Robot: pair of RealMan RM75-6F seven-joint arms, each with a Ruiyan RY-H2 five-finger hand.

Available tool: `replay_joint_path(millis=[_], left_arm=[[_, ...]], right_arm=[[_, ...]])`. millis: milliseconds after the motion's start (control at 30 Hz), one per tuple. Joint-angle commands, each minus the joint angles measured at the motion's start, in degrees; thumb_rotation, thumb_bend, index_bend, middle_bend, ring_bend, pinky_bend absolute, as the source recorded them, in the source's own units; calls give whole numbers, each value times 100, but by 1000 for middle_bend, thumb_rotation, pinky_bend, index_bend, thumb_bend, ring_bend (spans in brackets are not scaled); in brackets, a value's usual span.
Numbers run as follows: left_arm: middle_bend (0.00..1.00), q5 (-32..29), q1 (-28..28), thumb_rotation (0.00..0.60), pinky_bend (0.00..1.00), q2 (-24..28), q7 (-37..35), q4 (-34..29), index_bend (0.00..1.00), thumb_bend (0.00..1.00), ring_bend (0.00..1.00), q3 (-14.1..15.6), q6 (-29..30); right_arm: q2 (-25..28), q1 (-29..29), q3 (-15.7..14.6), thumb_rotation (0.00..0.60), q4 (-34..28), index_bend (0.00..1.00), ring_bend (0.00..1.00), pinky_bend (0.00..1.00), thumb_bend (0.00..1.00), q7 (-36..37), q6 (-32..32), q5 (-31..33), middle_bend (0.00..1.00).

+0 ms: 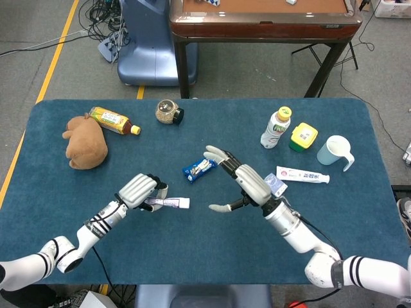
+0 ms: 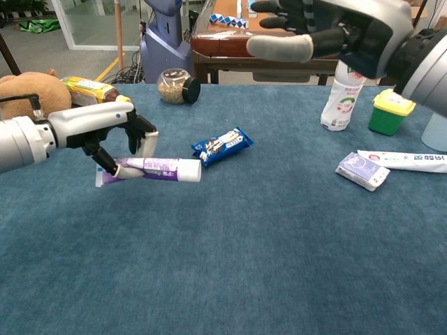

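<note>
**Left hand holds a purple tube over the blue table**

A big blue table (image 1: 192, 256) fills the room's middle, with a grey floor and a brown wooden table (image 1: 263, 19) behind it.

The left hand (image 1: 140, 191) is low over the blue cloth, near the front left. Its fingers are wrapped around a purple and white tube (image 2: 150, 168). The tube lies almost flat, and its white cap end points toward the middle of the table. In the chest view the tube sits in the left hand (image 2: 115, 136), with the fingers curled under and over it.

The right hand (image 1: 243, 183) is up in the air, apart from the tube. Its fingers are spread wide and it holds nothing. In the chest view the right hand (image 2: 328, 31) shows high at the top.

Between the two hands, a bit further back, lies a small blue snack packet (image 1: 198, 169). Just beside the right hand there is a little blue and white box (image 1: 276, 185), and next to that a white toothpaste tube (image 1: 303, 174).

Further back on the right stand a white bottle with a yellow cap (image 1: 275, 128), a green and yellow tub (image 1: 303, 136) and a pale blue cup (image 1: 335, 153).

On the far left sits a brown soft toy (image 1: 85, 142), touching a yellow drink bottle (image 1: 114, 120) that lies on its side. Near that is a small jar (image 1: 169, 111), tipped over.
</note>
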Motion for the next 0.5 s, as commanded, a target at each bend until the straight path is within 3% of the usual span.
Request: replay_joint_path(millis=[33,200,400,500], left_arm=[[620,-97,-27,600,398,-161,345,334,574,399,419,60,-183],[565,-236,-12,600,397,-232,567,468,518,396,404,44,-285],[361,-391,47,600,394,-73,700,131,284,394,288,11,-321],[336,-510,144,600,380,90,743,-156,207,395,252,-41,-233]], right_arm=[[238,-95,-33,459,-86,0,0,0,0,-105,9,24,0],[501,-194,-97,460,-139,0,0,0,0,-174,-7,50,0],[776,-310,-169,459,-147,0,0,0,0,-363,-5,58,0],[990,-392,-219,459,-206,0,0,0,0,-565,-6,68,0]])
